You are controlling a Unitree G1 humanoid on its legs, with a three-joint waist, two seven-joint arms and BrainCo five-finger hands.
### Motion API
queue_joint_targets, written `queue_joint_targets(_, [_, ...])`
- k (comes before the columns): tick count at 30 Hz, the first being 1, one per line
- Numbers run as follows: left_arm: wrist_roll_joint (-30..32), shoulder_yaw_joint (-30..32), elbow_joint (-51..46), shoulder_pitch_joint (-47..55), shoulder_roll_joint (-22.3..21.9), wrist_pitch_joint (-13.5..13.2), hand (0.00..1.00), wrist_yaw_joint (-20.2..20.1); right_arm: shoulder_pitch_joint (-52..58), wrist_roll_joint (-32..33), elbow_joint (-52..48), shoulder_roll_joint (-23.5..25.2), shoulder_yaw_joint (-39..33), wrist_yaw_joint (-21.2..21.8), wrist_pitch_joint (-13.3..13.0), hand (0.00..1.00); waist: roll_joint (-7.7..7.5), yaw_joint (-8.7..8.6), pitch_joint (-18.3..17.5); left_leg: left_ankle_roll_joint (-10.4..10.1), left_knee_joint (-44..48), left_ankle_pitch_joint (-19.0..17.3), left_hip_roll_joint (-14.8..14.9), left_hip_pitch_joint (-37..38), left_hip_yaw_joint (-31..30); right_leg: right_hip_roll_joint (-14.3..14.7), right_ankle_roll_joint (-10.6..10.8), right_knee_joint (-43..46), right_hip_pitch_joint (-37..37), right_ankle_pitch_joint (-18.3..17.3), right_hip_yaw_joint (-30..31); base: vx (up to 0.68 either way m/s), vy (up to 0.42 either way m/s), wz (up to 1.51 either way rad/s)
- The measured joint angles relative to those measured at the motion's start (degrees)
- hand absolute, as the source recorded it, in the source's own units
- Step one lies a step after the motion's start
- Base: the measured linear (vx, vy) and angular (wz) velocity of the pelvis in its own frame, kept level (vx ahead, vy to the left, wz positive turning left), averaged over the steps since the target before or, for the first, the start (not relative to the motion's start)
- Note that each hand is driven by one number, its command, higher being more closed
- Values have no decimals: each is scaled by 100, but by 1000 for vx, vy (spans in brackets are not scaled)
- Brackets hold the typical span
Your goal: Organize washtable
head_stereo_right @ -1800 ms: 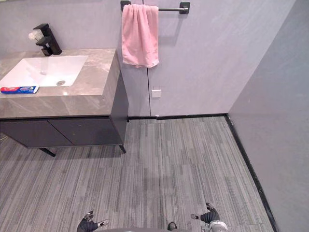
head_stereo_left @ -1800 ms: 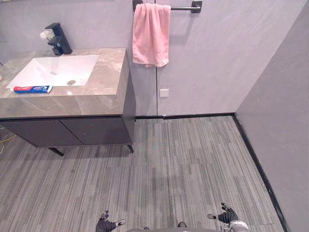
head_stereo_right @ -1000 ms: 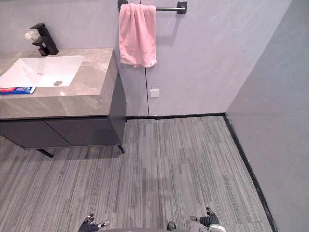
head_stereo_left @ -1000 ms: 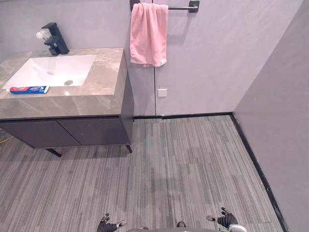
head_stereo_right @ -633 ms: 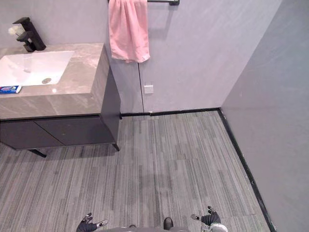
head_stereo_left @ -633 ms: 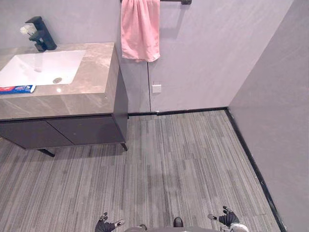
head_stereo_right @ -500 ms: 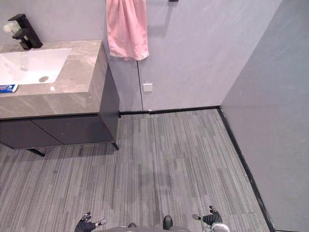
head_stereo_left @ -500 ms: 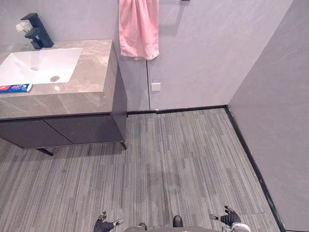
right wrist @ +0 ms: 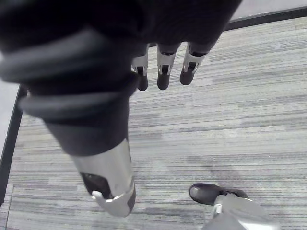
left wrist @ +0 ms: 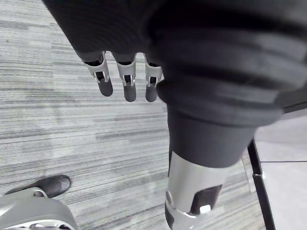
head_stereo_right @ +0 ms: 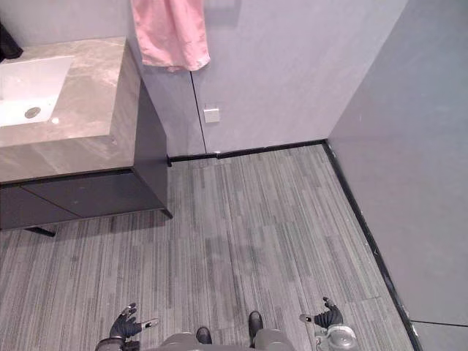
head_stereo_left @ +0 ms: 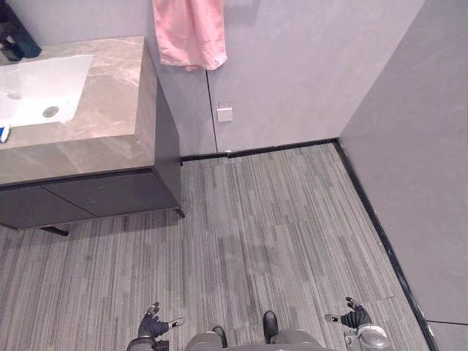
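Observation:
The washtable (head_stereo_left: 110,95) has a marbled brown top and stands at the far left against the wall. A white sink (head_stereo_left: 40,88) is set into it. A black faucet (head_stereo_left: 16,40) shows at the view's top left corner, and the tip of a blue toothpaste tube (head_stereo_left: 3,134) lies at the left edge. A pink towel (head_stereo_left: 186,33) hangs on the wall beside the washtable. My left hand (head_stereo_left: 152,326) and right hand (head_stereo_left: 356,317) hang low over the floor, far from the washtable. Both have relaxed fingers (left wrist: 128,86) (right wrist: 163,76) and hold nothing.
Dark cabinet doors (head_stereo_left: 88,194) sit under the washtable top. Grey striped floor (head_stereo_left: 270,219) stretches between me and the washtable. A grey wall (head_stereo_left: 409,146) with black skirting (head_stereo_left: 369,212) closes the right side. A white wall socket (head_stereo_left: 225,112) sits below the towel.
The whole picture has shifted: the camera has turned right and down, so the washtable and towel now lie further left and the toothpaste is nearly out of frame. Both hands stay low.

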Motion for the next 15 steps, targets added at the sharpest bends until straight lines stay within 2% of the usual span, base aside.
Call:
queue_joint_targets(2, [-9, -100, -95, -108, 143, 0, 0, 3, 16, 2, -15, 42, 41, 10, 28, 0, -38, -102, 74, 10, -178, -174, -72, 336, -16, -359, -102, 433, -303, -411, -586, 211, 46, 5])
queue_joint_targets(4, [-11, -91, -95, -168, 144, 3, 0, 7, -3, 2, -20, 38, 57, 8, 31, 0, -43, -207, 83, -39, -294, -197, 25, 486, -22, -349, -124, 177, -564, -401, -752, 251, -44, 4])
queue_joint_targets(5, [-13, -94, -91, -192, 147, 3, 0, 8, -4, 3, -29, 8, 130, 4, 32, 0, -21, -301, 94, -124, -381, -207, 112, 579, -33, -325, -215, -217, -715, -281, -804, 293, -101, 5])
queue_joint_targets(6, [-13, -97, -91, -209, 149, 4, 0, 8, -1, 4, -40, -6, 137, 4, 30, 0, -11, -324, 100, -177, -420, -230, 153, 636, -35, -308, -255, -474, -766, -140, -810, 353, -149, 8])
queue_joint_targets(7, [-13, -105, -83, -234, 137, 4, 0, 8, 95, 5, -35, -21, 135, 4, 34, 0, -35, -348, 97, -325, -473, -293, 194, 800, -57, -271, -421, -1029, -745, 617, -788, 418, -182, -7])
queue_joint_targets(8, [-9, -156, -45, -278, 28, 2, 0, -7, 120, 8, -31, -63, 110, -2, 40, 0, 97, -333, 107, -440, -480, -295, 388, 861, -75, -127, -659, -943, -675, 714, -896, 412, -192, -5])
queue_joint_targets(10, [-7, -157, -33, -354, -37, -9, 0, -7, 85, 17, -33, -55, 88, 6, 46, 0, 153, -438, 130, -767, -246, -88, 464, 800, -249, -121, -818, -772, -671, 417, -963, 386, -212, 6])
queue_joint_targets(12, [-7, -142, -29, -368, -114, -3, 0, -1, 67, 12, -30, -34, 88, 3, 44, 0, 194, -459, 137, -919, 475, 257, 545, 541, -371, -85, -903, -925, -385, 321, -1013, 427, -237, 9])
queue_joint_targets(13, [-6, -142, -28, -365, -170, -3, 0, 0, 105, 12, -29, -23, 92, 3, 44, 0, 208, -454, 149, -977, 1148, 496, 632, 334, -458, -47, -907, -1234, -31, 316, -1032, 463, -216, 21])
queue_joint_targets(14, [-7, -132, -31, -335, -280, -7, 0, 0, 175, 12, -33, -21, 108, -6, 38, 0, 205, -422, 159, -956, 2517, 644, 880, -86, -548, 14, -910, -1805, 649, 318, -1044, 371, -156, 20])
queue_joint_targets(15, [-7, -130, -35, -306, -321, -8, 0, -1, 178, 12, -38, -17, 125, -9, 38, 0, 216, -409, 159, -913, 3023, 594, 998, -235, -503, 55, -913, -1967, 877, 321, -1043, 411, -152, 11])
